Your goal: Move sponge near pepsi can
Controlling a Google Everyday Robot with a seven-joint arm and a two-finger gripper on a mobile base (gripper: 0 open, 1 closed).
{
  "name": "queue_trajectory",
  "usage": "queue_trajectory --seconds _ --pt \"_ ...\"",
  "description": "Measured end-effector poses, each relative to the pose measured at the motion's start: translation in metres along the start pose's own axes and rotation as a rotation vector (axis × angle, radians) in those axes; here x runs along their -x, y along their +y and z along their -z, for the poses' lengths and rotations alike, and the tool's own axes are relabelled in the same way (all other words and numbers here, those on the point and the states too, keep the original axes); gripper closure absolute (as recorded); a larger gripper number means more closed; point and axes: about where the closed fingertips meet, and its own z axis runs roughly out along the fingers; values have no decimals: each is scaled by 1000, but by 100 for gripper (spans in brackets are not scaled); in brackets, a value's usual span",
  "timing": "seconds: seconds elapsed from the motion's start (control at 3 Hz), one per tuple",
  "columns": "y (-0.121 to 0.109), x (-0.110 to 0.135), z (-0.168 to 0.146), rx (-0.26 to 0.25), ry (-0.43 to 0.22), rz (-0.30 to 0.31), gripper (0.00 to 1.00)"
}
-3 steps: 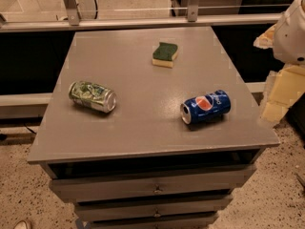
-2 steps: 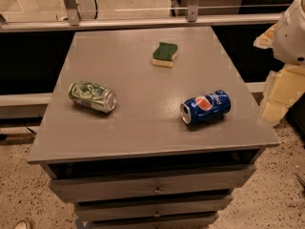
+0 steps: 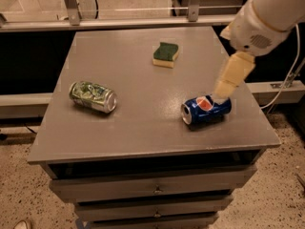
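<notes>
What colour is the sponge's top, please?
The sponge top is dark green, camera view; the gripper hangs by the pepsi can.

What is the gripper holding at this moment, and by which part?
Nothing, it seems. The gripper hangs at the right, its tip just above the lying pepsi can. The sponge lies free on the table, apart from it.

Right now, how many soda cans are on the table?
2. The pepsi can lies on its side at front right, and the gripper hangs close above it. The green and silver can lies on its side at left. None appears hidden.
</notes>
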Motion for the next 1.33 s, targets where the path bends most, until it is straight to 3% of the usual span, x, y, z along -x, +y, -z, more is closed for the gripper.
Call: queue_trajectory --seconds 0.67,1.33 --pt "-79 72 -79 -29 -129 -75 0" --pt "-80 78 -86 -28 -157 -64 0"
